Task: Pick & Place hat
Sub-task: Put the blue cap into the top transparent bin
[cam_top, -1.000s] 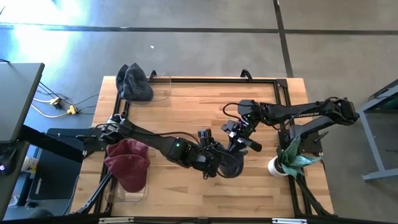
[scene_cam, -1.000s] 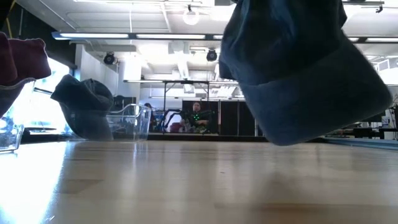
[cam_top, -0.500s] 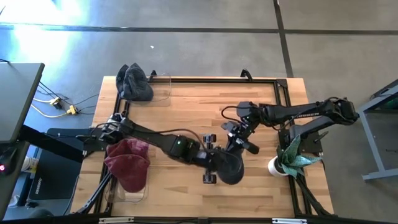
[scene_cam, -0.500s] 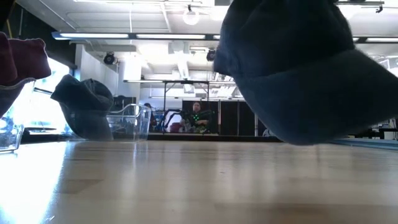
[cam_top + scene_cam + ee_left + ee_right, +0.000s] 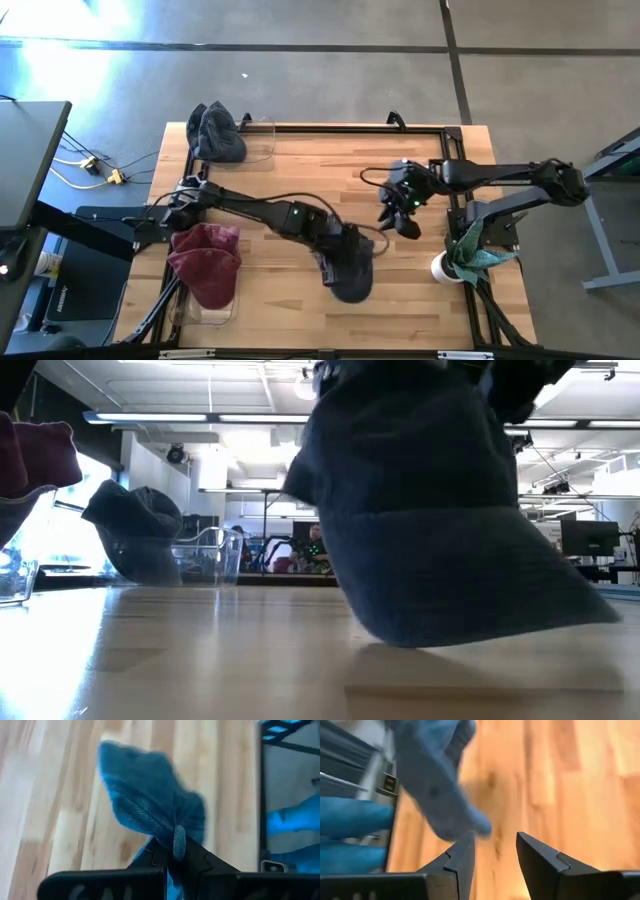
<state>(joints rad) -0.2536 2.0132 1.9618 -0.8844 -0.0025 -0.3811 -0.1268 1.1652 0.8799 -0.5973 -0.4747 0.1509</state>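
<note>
My left gripper (image 5: 338,252) is clamped on the dark blue cap (image 5: 352,272), out over the middle of the wooden table (image 5: 300,160), toward its front half. From my left wrist camera I see my two dark fingers (image 5: 178,842) pressed together with a fold of the cap's blue fabric (image 5: 150,805) pinched between them, the rest of the cloth spreading away over the pale boards. At table height the cap (image 5: 430,510) fills most of the picture, hanging from above with its brim sloping down; its lowest edge looks to be at the tabletop, though I cannot tell whether it touches.

My right gripper (image 5: 397,213) sits just beside the cap, toward the right side of the table, and apart from it. Its fingers (image 5: 462,860) stand spread with bare wood between them, holding nothing; blue cloth (image 5: 435,785) shows beyond them.

At the far left corner of the table another dark cap (image 5: 215,132) rests in a clear container (image 5: 262,142). Along the left edge, near the front, a maroon cap (image 5: 205,260) lies on a second clear container (image 5: 215,314). Off the right edge a green plant stands in a white pot (image 5: 441,268).
</note>
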